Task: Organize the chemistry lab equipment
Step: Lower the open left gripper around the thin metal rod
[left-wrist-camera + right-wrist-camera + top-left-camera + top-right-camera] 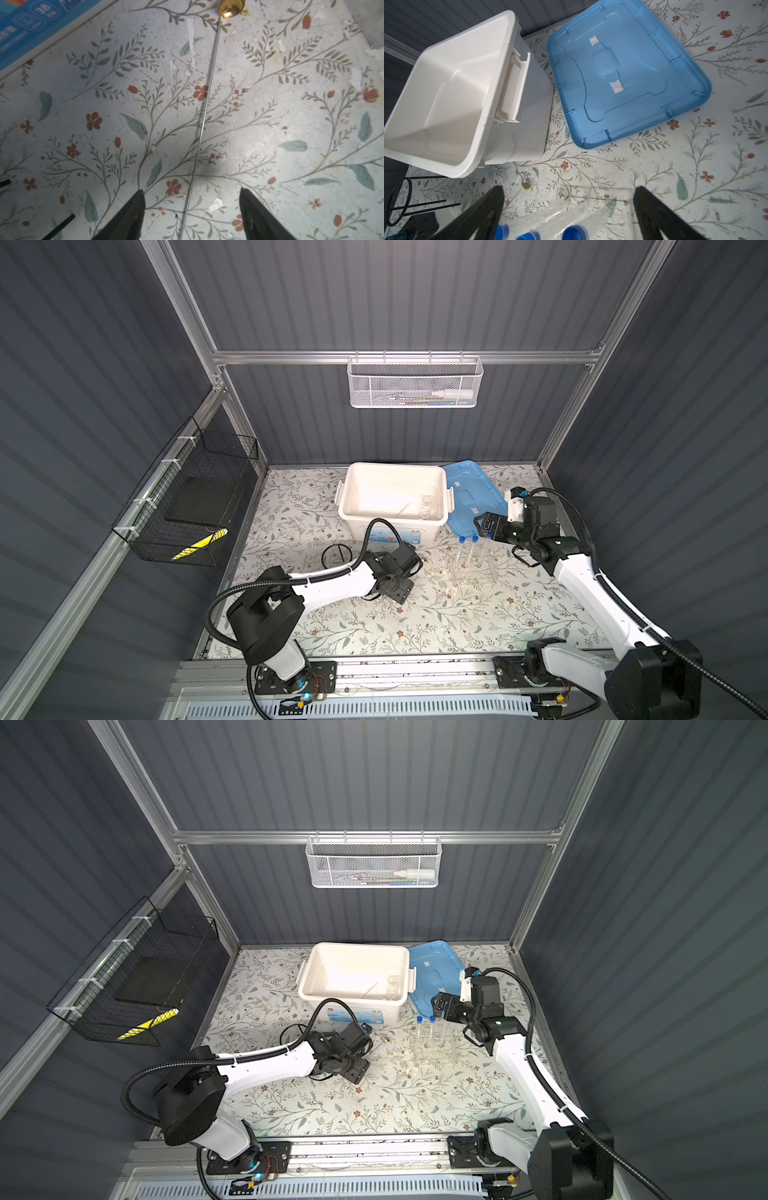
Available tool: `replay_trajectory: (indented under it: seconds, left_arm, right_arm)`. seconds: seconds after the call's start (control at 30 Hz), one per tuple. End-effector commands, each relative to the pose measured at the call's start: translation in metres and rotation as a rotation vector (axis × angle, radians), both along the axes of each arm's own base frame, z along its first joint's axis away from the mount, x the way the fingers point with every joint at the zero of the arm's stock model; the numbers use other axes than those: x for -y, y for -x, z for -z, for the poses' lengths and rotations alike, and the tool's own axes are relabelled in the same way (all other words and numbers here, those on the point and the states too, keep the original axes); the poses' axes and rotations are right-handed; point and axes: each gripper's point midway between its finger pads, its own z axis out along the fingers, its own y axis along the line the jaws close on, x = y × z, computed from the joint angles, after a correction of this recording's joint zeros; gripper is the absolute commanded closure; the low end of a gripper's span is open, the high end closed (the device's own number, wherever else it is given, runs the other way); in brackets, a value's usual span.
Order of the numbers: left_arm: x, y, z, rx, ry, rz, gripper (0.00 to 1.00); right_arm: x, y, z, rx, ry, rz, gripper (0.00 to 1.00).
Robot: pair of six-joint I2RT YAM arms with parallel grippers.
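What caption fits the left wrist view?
Open left end effector straddles a thin metal spoon lying on the floral table.

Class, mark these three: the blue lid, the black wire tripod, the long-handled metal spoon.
blue lid (629,68): right wrist view, its central recess.
black wire tripod (419,204): right wrist view, one leg.
long-handled metal spoon (204,116): left wrist view, mid-handle.

Long spoon (204,116): bowl clipped at the left wrist view's edge.
Test tubes (574,231): caps cut off, bodies blurred.
Glassware (426,508) in the box (392,465): too faint to tell apart.
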Motion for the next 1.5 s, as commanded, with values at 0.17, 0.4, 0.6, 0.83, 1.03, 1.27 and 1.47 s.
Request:
replay_trajectory:
  seconds: [0.17,0.4,0.6,0.83,1.03,1.27,1.47]
  left_arm:
    - [-0.003,0.000,0.011,-0.009,-0.019,-0.045,0.27]
    - [-0.009,-0.001,0.014,-0.002,-0.046,-0.059,0.29]
    - [-0.008,-0.005,0.017,0.001,-0.072,-0.056,0.31]
    - [-0.010,-0.005,0.023,-0.007,-0.106,-0.049,0.36]
    - [-0.005,-0.003,0.031,-0.032,-0.101,-0.033,0.47]
    - [0.017,0.009,0.037,-0.112,-0.003,0.018,0.61]
    - [0.038,0.022,0.046,-0.214,0.071,0.066,0.71]
  right_arm:
    - [0.002,-0.001,-0.009,0.023,0.000,0.012,0.01]
    - [0.003,-0.001,-0.008,0.022,0.002,0.014,0.01]
    - [0.004,0.001,-0.001,0.009,0.002,0.019,0.01]
    - [0.004,0.001,-0.001,0.012,0.006,0.019,0.01]
    - [0.004,0.001,0.000,0.010,0.007,0.021,0.01]
    - [0.004,0.001,0.000,0.010,0.007,0.023,0.01]
    - [0.005,0.001,0.002,0.007,0.007,0.023,0.01]
